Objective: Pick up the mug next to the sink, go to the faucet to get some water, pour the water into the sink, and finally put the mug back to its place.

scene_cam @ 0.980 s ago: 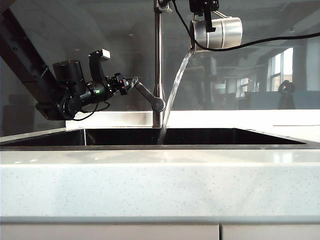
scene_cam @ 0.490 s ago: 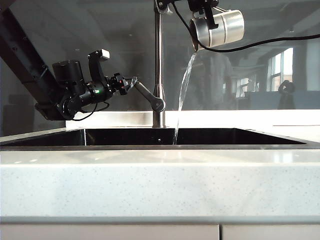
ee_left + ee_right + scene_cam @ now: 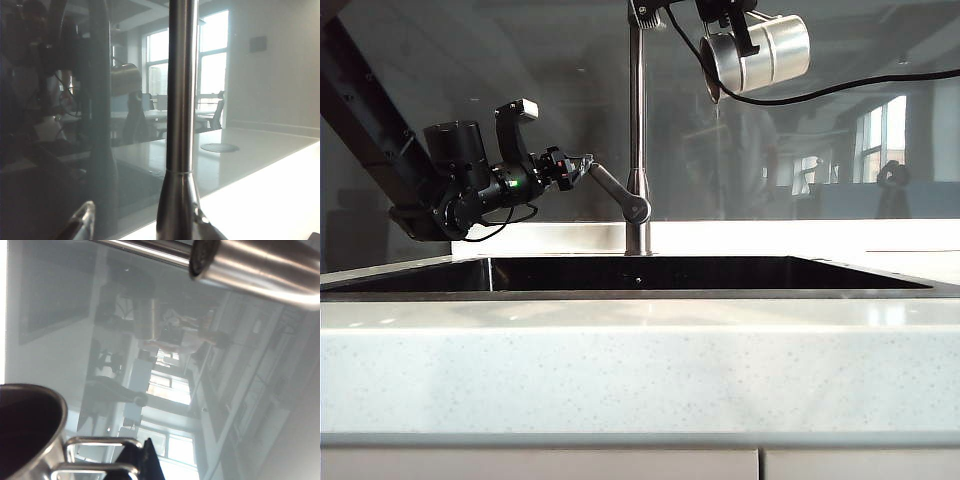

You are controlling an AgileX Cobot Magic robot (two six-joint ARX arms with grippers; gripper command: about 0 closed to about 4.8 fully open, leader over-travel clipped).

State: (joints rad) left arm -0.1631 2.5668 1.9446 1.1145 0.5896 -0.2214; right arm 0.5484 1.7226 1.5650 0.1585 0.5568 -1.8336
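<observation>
My right end effector [image 3: 738,22] is clamped tight on the wire handle of the steel mug [image 3: 760,55], which I hold high, tipped on its side with its mouth facing the faucet [image 3: 637,130]. Only a thin drip of water [image 3: 718,108] hangs below the lip, so I judge the pouring step all but finished. Straight beneath my right end effector lies the dark sink [image 3: 720,272], set in the pale speckled surface [image 3: 640,370]. Next I should roll the mug upright and carry it down to its spot beside the sink. Farther off, past the faucet, my left end effector [image 3: 582,165] has its fingers about half open at the side lever [image 3: 618,195], holding nothing that I can see.
</observation>
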